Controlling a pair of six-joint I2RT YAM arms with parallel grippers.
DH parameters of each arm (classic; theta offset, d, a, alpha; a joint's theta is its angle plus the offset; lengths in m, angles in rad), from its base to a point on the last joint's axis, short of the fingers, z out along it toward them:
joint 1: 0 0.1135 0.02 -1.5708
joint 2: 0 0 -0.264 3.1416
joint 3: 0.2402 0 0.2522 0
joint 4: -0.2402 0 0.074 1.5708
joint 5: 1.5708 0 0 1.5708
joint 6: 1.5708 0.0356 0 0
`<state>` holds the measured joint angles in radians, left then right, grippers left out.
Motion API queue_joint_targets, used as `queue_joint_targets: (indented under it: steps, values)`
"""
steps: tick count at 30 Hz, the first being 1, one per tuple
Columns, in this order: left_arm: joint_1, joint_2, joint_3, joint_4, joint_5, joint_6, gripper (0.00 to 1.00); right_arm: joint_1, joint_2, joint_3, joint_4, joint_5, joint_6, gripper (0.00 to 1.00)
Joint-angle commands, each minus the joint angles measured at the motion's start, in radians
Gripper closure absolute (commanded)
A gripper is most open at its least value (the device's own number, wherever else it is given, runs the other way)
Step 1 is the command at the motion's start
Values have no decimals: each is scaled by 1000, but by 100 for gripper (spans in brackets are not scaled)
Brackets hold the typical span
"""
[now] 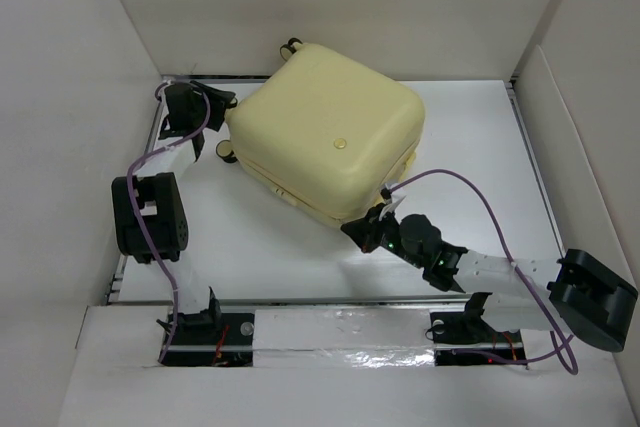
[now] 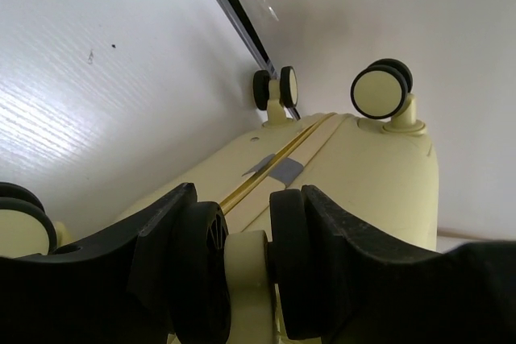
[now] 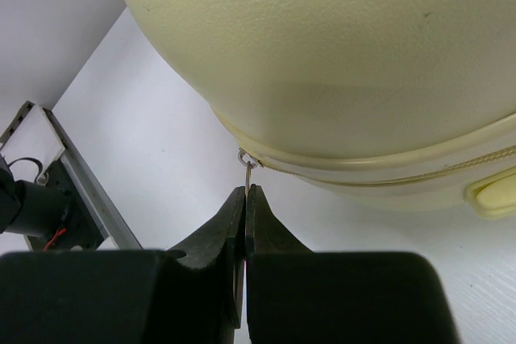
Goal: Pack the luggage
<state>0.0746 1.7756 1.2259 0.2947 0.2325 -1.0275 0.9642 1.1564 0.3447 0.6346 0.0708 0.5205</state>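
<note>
Packing looks nearly done, I judge. Near right, my right gripper (image 3: 244, 191) has its jaws pinched closed on the zipper pull (image 3: 248, 168). The luggage (image 1: 325, 132) lies shut on the tabletop (image 1: 480, 147), centre. Far left, my left gripper (image 2: 246, 207) has its jaws clasping a wheel (image 2: 244, 267).

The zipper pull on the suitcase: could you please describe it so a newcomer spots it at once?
Find the big pale yellow luggage and follow its zipper seam to the corner nearest the right arm. There the zipper pull, a thin metal tab on a small ring, is pinched in the shut right gripper.
</note>
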Motion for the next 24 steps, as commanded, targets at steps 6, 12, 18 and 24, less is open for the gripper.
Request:
queue_joint_targets:
  steps: [6,12,18,24]
  values:
    - [-6,-180,-211,254,-34,-8,100,18,-59,5,24,-43,-11,100]
    - [-116,-427,-659,513,-96,-14,100,-47,-184,48,-116,-48,-69,100]
    - [-344,-626,-925,575,-171,6,100,-21,-192,100,-225,1,-108,100]
    - [-453,-806,-968,449,-239,40,100,151,77,161,-24,-37,-45,100]
